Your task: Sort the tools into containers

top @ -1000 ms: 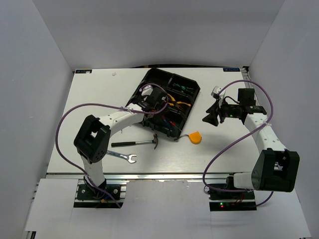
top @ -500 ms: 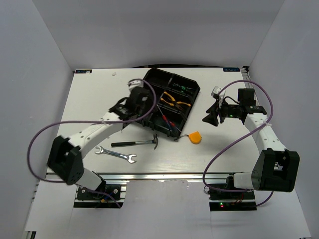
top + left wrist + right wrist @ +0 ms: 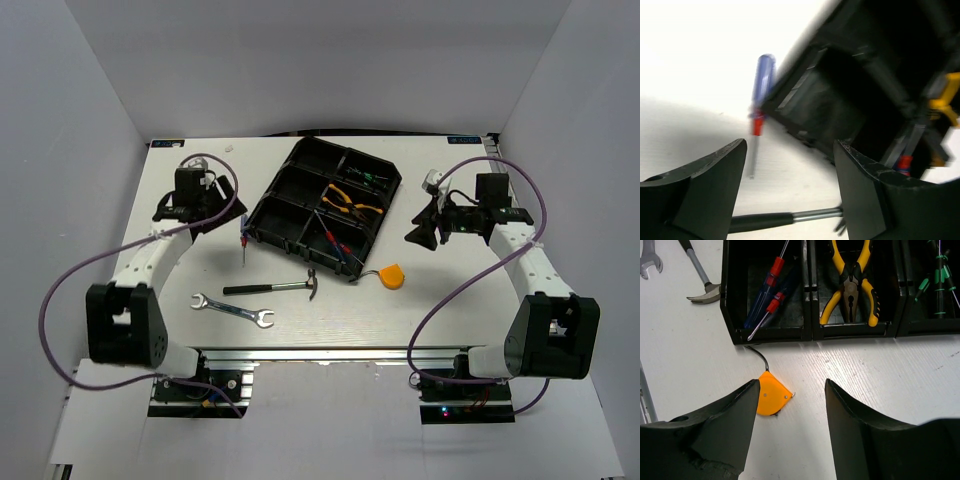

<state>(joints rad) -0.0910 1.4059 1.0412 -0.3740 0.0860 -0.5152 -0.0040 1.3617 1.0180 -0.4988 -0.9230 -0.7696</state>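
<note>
While the left hand [image 3: 790,145] and right hand [image 3: 791,383] gape empty, plain grey walls [image 3: 300,60] enclose the white table [image 3: 450,300].

My left arm has swung off the tray [image 3: 270,192] and out over the left side of the table [image 3: 170,275]. Its gripper [image 3: 790,145] now gapes wider, empty. A blue screwdriver [image 3: 243,238] (hidden under the arm before, if it was there at all) shows beside the tray's left edge.
</note>
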